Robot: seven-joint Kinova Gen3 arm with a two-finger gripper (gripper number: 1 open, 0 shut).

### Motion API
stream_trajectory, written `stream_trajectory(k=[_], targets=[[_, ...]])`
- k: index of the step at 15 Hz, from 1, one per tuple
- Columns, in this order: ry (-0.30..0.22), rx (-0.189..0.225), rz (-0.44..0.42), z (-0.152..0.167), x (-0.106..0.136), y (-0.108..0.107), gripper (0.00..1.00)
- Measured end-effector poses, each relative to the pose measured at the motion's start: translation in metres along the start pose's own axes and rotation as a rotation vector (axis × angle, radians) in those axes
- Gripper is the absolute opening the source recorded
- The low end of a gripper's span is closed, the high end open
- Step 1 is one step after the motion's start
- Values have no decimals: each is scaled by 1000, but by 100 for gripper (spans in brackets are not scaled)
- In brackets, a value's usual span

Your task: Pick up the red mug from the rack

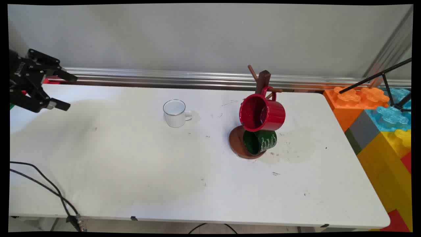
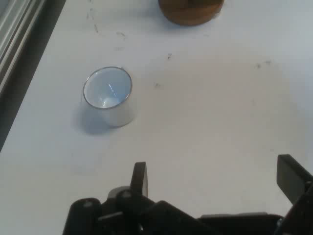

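Note:
My gripper (image 1: 65, 92) hangs open above the table's far left end, holding nothing; in the hand view its two fingers (image 2: 139, 178) stand wide apart over bare table. A white enamel mug (image 1: 175, 113) stands upright on the table well to the right of the gripper, and shows in the hand view (image 2: 108, 95) at upper left. Farther right stands a wooden mug tree (image 1: 263, 84) on a round brown base (image 1: 237, 144). A red mug (image 1: 262, 113) hangs from it, and a dark green mug (image 1: 260, 141) hangs lower down.
Large coloured toy blocks (image 1: 378, 125) are stacked past the table's right end, with a black tripod leg (image 1: 375, 77) above them. Black cables (image 1: 42, 184) trail over the near left corner. A metal rail (image 1: 164, 77) runs along the table's back edge.

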Motion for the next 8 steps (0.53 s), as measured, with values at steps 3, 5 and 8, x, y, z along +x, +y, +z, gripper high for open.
stream_trajectory(k=[3, 5, 8], targets=[[-4, -3, 2, 4, 12, 2, 100], [-8, -7, -4, 8, 26, 6, 100], [-23, -16, -13, 13, 54, 16, 100]])
